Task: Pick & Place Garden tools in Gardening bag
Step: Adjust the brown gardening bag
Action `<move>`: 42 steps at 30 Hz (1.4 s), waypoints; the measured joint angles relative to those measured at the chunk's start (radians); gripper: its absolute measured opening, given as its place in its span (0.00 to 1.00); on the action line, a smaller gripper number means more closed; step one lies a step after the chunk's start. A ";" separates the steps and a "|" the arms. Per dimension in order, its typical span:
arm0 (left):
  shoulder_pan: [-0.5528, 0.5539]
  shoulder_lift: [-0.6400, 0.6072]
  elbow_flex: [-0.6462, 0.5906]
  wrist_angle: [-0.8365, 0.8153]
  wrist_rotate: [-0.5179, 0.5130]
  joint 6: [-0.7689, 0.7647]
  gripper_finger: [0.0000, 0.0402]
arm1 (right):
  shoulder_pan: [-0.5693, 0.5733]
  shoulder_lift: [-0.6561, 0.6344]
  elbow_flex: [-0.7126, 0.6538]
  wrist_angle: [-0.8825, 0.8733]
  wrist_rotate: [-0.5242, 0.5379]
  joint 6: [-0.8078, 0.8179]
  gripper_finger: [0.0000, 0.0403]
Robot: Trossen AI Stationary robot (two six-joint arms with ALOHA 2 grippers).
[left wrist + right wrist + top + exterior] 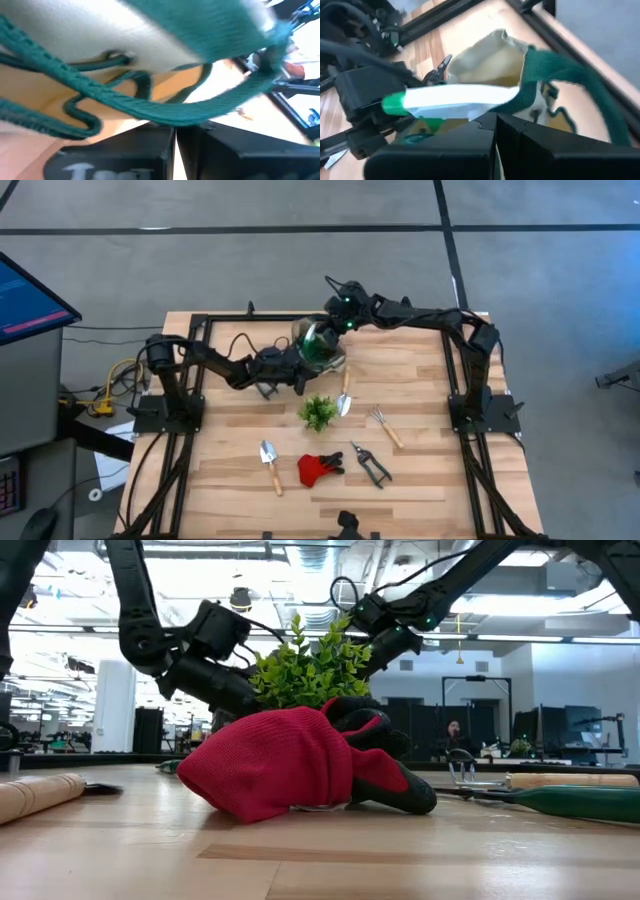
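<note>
The round beige fabric gardening bag with dark green rim sits at the back of the worktop, pinched between both arms: left pincer clamped on its rim, right pincer likewise (fingers fully closed on the webbing).

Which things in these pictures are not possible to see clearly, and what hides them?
- Bag contents: in the high view the right pincer and left pincer cover the gardening bag.
- What each pincer grips: wrist views are blurred; the bag's green strap fills the left one.
- Plant: its lower part is hidden behind the red glove in the low view.
- Wooden handle: cut off by the low view's left edge.
</note>
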 joint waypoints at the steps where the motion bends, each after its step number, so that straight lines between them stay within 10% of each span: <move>1: 0.000 -0.022 -0.007 -0.004 0.000 0.013 0.00 | -0.008 -0.011 0.000 -0.006 0.000 -0.001 0.00; 23: 0.048 -0.529 -0.220 -0.193 -0.123 0.071 0.00 | 0.094 -0.239 -0.002 -0.455 0.023 -0.072 0.00; 42: 0.166 -0.641 -0.248 -0.248 -0.143 0.103 0.00 | 0.197 -0.232 -0.274 -0.160 0.030 0.062 0.00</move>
